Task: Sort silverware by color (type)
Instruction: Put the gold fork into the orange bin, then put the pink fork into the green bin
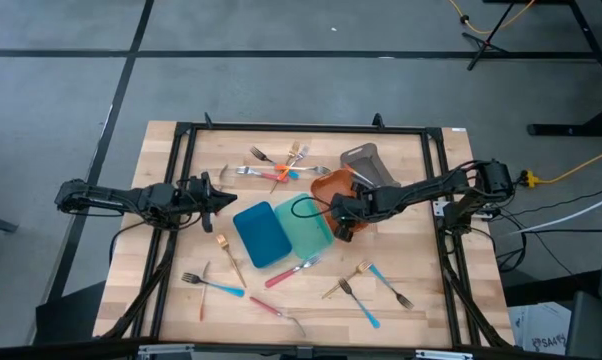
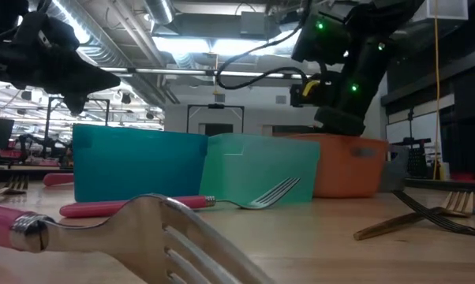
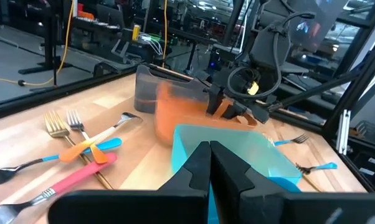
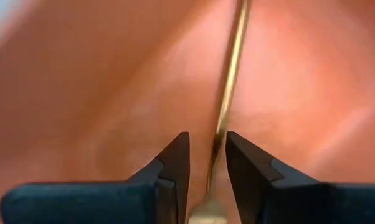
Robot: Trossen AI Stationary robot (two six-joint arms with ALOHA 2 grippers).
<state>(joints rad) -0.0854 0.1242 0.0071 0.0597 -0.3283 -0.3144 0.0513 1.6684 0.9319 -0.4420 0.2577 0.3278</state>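
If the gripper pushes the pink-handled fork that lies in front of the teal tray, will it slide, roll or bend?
The pink-handled fork lies flat on the bare wooden table, so it would probably slide or pivot, not roll. Its slim metal head looks stiff, so bending seems unlikely. It looks light, and a push near one end may spin it toward the teal tray.

Grey floor (image 1: 281, 80) with dark seams surrounds the wooden table (image 1: 421, 300); yellow cable (image 1: 581, 165) trails beyond it. Overhead, ducts (image 2: 127, 47) and strip lights (image 2: 198, 47).

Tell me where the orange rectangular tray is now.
In the high view, the orange rectangular tray sits right of centre, between the grey tray and the teal tray, with the right gripper over it.
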